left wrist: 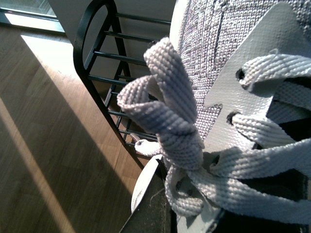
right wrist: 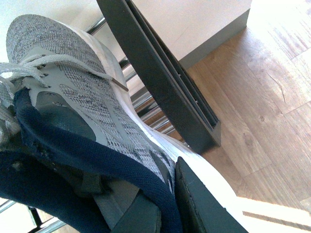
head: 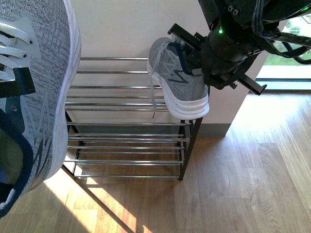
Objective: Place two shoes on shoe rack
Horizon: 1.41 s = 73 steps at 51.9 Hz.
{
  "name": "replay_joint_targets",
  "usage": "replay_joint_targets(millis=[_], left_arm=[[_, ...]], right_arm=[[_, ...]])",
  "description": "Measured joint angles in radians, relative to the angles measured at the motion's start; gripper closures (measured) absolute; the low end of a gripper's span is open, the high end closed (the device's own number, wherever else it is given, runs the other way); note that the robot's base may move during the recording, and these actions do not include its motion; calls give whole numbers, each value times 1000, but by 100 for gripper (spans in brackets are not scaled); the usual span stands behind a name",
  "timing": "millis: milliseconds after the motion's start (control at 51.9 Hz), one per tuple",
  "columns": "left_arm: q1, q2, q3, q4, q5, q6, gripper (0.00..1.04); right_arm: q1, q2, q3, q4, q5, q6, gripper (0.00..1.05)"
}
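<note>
The left fingers (head: 19,80) are gripping the nearer shoe (head: 48,97) at its laced tongue. The shoe's long axis is running away from them, with the toe heading toward the shoe rack (head: 126,138), the white sole facing the right arm's side and the navy heel collar closest to the camera. Its knotted laces (left wrist: 163,126) are bunching just beside those fingers. Farther off, the right fingers (right wrist: 204,204) are pinching the heel collar of the farther shoe (head: 180,82). This shoe is hanging below them with its toe pointing toward the wall, over the right end of the rack's top chrome rods. Its dark side marking is too small to read as a brand. The rack is standing on a wooden floor (head: 233,184) against a pale wall (head: 121,29).
</note>
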<state>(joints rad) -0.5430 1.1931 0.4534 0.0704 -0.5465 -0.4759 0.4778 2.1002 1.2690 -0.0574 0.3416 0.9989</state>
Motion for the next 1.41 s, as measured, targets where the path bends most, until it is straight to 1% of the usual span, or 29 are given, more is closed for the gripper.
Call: replay_joint_targets(millis=[251,424,540,733,887,983,1002,1060,1195,1214,1234,1272,1292,1330,1349,1407], left_arm=[[0,0,0,0,0,0,103],[0,0,0,0,0,0,103],[0,0,0,0,0,0,103],[0,0,0,0,0,0,103],[0,0,0,0,0,0,103],[0,0,0,0,0,0,103],[0,0,0,0,0,0,103],[0,0,0,0,0,0,103],[0,0,0,0,0,0,103],[0,0,0,0,0,0,103],[0,0,0,0,0,0,103],[0,0,0,0,0,0,103],[0,0,0,0,0,0,103],[0,0,0,0,0,0,103],[0,0,0,0,0,0,103],[0,0,0,0,0,0,103]], right_arm=[[13,0,2,-10,58,35,100],[35,6,29,-14,59,45,100],[53,28,60,13,57,16,100],[55,39,60,26,23,-6,100],[56,46,47,36,19,-10,100],[58,57,44,60,-26,-18,100],[58,59,44,63,-31,-22,99],[58,65,44,82,-59,-31,88],[66,64,44,113,-82,-49,70],[67,63,43,115,-82,-50,69],[71,56,41,124,-89,-53,63],[74,48,35,133,-95,-56,57],[80,37,27,141,-95,-63,51],[85,26,19,150,-98,-73,44],[88,12,9,160,-100,-82,39],[93,-24,-20,183,-107,-105,29]])
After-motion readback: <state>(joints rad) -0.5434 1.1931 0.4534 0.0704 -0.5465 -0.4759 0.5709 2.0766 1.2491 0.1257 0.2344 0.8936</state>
